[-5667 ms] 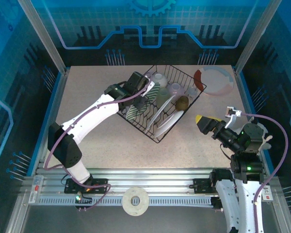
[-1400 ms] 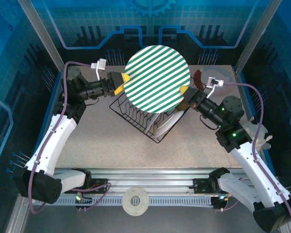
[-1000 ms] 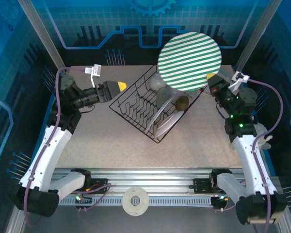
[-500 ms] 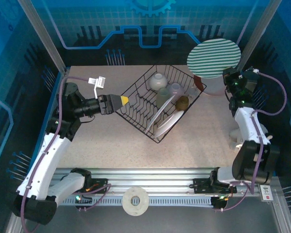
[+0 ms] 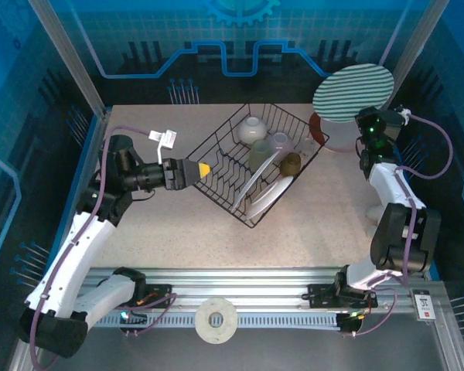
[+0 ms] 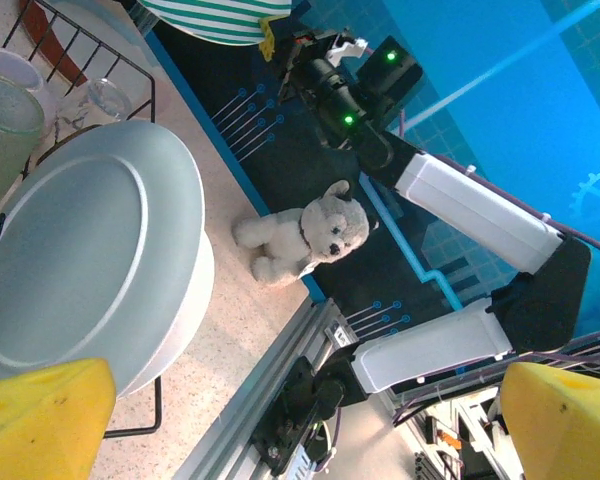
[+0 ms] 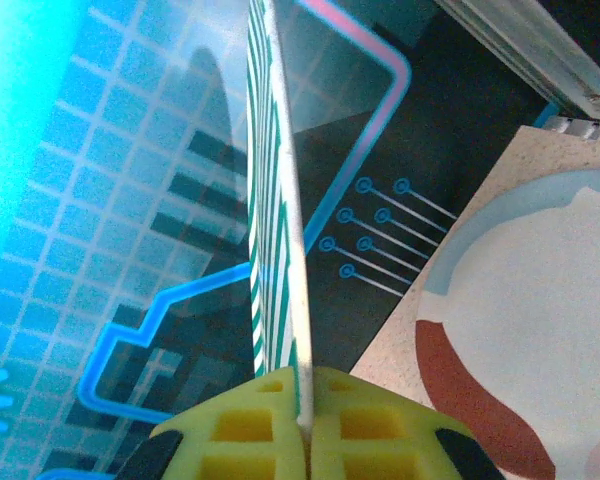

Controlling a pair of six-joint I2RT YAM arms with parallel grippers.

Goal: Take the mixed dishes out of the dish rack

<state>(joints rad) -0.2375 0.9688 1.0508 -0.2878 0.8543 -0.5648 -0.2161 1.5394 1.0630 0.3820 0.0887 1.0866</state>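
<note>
Speckled surface [image 5: 178,232], black wire dish rack [image 5: 220,176] at centre.
Right end effector [image 7: 302,410] at 2 o'clock pinches green-striped plate [image 5: 354,89]; left end effector [image 5: 202,168] gapes wide at 9 o'clock.

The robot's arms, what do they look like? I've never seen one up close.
The left arm and right arm are white shells with black joints, each trailed by a purple cable. The left claw and right claw end in chunky yellow fingertips. A green light glows on the right wrist.
</note>
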